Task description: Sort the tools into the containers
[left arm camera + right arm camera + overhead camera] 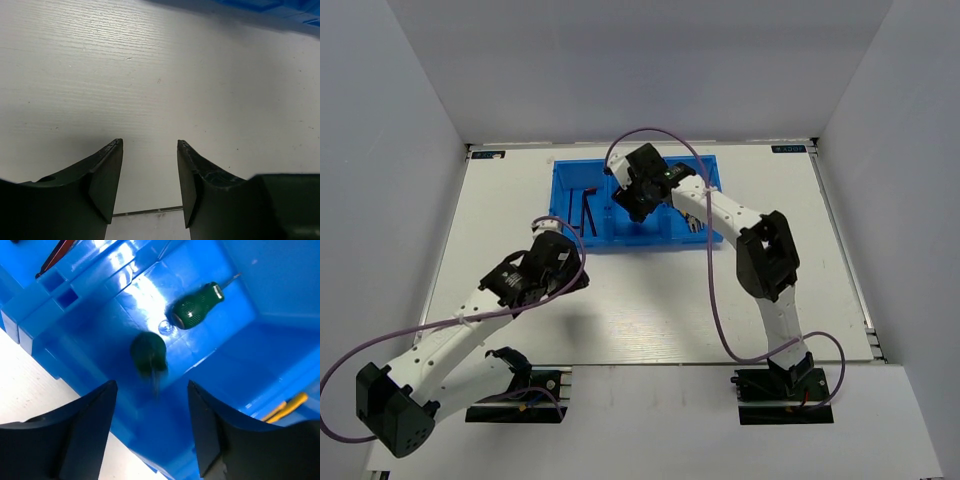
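Fingers [105, 175] of the left gripper [150, 145] stand spread with nothing between them. They hang over bare white table [150, 75] in the lower left of the overhead view, short of the bin tray [557, 200]. Only the tray's blue edge shows, in the upper right corner of the left wrist view.

Further up the overhead view, the right gripper [151, 384] hangs over the tray's middle compartment [215, 355], its jaws likewise parted and gripping nothing. In the right wrist view a blurred dark green screwdriver [148, 356] shows just above the gap between the fingertips. The blur hides whether it touches the compartment floor. Up and right of it, a second green-handled screwdriver [196, 307] lies in sharp focus on the same floor, its thin shaft pointing to the upper right. The two are near each other but apart.

Yellow handles of the pliers [287, 407] peek over a divider at the lower right edge of that view. Overhead they lie in the right compartment [678, 234], mostly hidden under the right arm. Three long dark tools lie close together in the left compartment [565, 180], at the tray's left end, left of centre in the upper half of the frame.
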Action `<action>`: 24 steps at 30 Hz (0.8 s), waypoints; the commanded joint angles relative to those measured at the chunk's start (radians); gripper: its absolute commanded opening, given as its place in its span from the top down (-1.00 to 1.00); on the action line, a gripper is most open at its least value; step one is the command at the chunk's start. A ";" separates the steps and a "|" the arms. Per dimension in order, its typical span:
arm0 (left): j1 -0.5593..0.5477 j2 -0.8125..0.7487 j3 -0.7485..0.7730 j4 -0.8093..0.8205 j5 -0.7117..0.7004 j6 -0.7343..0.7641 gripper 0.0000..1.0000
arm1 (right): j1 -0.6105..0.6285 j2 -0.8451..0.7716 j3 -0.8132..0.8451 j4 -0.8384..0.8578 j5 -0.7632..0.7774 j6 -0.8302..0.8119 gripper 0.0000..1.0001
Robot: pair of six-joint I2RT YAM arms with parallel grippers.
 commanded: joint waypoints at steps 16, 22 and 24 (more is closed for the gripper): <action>-0.005 0.110 -0.041 0.200 0.085 0.049 0.35 | -0.123 -0.694 -0.674 -0.063 -0.050 0.157 -0.80; -0.005 0.090 -0.065 0.246 0.105 0.081 -0.89 | -0.199 -0.955 -0.962 -0.043 0.082 0.213 -0.80; -0.005 0.090 -0.055 0.246 0.105 0.107 -0.98 | -0.223 -1.006 -1.003 -0.044 0.143 0.230 -0.80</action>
